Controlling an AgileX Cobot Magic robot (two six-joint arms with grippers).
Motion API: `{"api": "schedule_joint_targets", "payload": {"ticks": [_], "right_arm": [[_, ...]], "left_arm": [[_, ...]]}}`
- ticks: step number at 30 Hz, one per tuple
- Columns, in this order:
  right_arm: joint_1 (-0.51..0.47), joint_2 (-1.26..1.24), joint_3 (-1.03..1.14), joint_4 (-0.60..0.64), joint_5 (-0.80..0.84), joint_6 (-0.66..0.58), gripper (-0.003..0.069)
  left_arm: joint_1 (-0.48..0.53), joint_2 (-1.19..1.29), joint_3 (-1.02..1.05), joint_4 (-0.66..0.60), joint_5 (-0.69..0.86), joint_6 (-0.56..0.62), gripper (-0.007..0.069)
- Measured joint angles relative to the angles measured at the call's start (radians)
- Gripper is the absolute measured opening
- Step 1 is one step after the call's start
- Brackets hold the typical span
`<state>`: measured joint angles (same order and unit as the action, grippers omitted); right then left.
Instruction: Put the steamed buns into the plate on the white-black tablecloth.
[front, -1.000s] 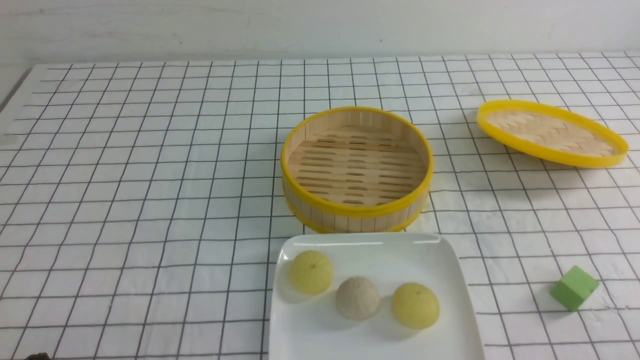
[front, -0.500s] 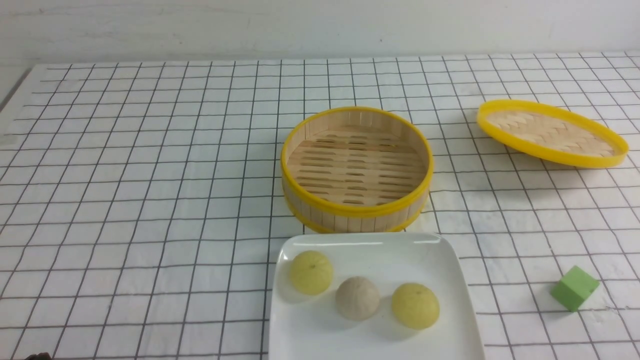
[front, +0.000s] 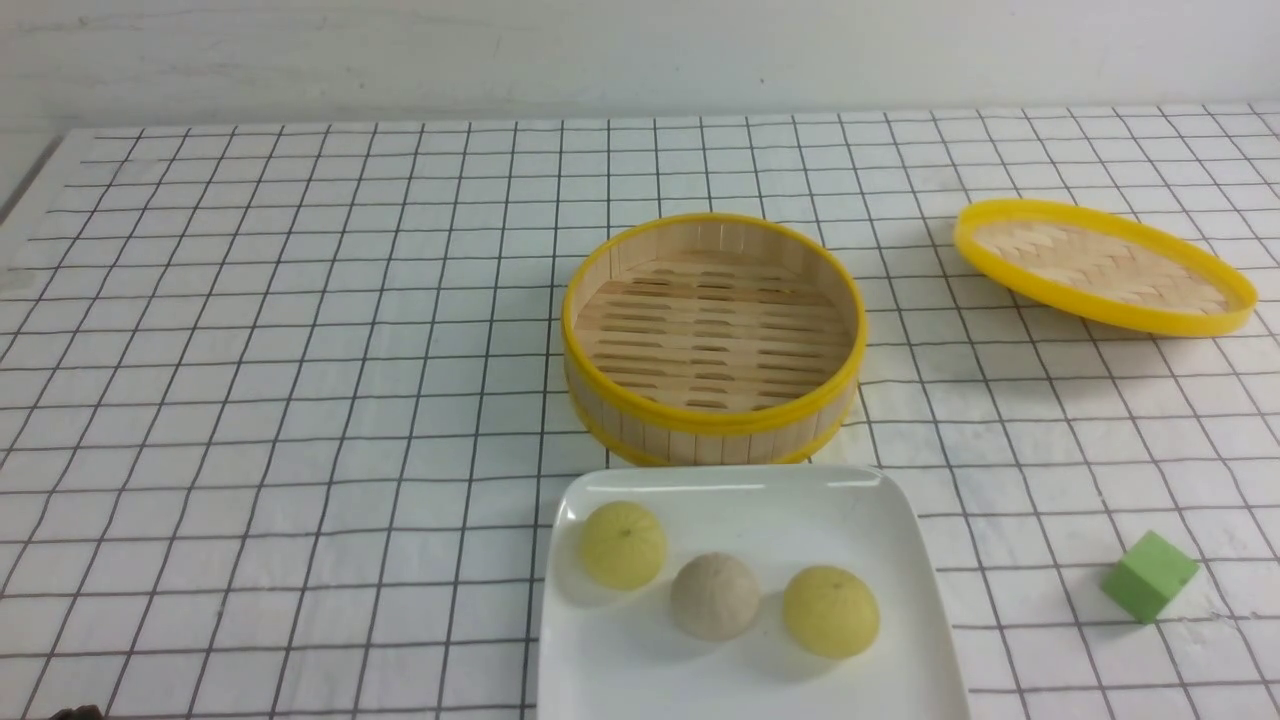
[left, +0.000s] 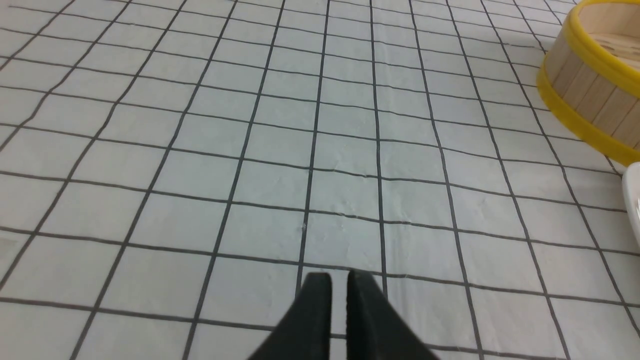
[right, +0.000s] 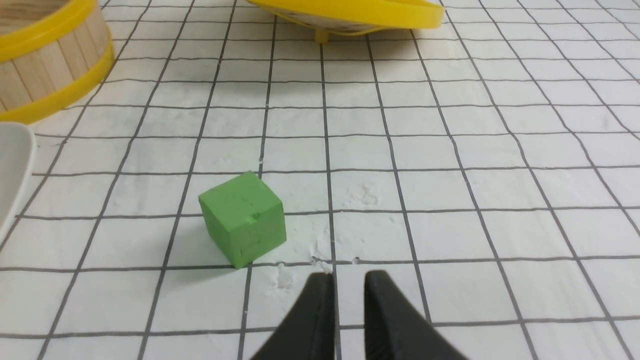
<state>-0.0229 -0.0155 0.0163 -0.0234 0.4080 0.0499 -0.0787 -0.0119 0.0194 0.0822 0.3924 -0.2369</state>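
Note:
Two pale yellow-green steamed buns (front: 623, 544) (front: 830, 611) lie in the white square plate (front: 740, 485) at the front of the white-black tablecloth (front: 300, 350), with a beige-grey bun (front: 714, 596) between them. Neither gripper shows in the front view. My left gripper (left: 339, 280) hovers over bare cloth, well off the plate's edge (left: 634, 200); its jaws stand a narrow slit apart with nothing between them. My right gripper (right: 349, 280) is low over the cloth next to a green cube (right: 243, 217), its jaws a little apart and empty.
A round bamboo steamer basket (front: 714, 340) with a yellow rim stands empty just behind the plate. Its woven lid (front: 1103, 265) lies tilted at the back right. The green cube (front: 1149, 576) sits to the right of the plate.

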Motion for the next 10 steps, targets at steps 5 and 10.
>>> {"api": "schedule_joint_targets", "payload": {"ticks": [5,10], "right_arm": [[0.000,0.000,0.000,0.000,0.000,0.000,0.0124],[0.000,0.000,0.000,0.000,0.000,0.000,0.0130]], "left_arm": [[0.000,0.000,0.000,0.000,0.000,0.000,0.0087],[0.000,0.000,0.000,0.000,0.000,0.000,0.0090]]}}
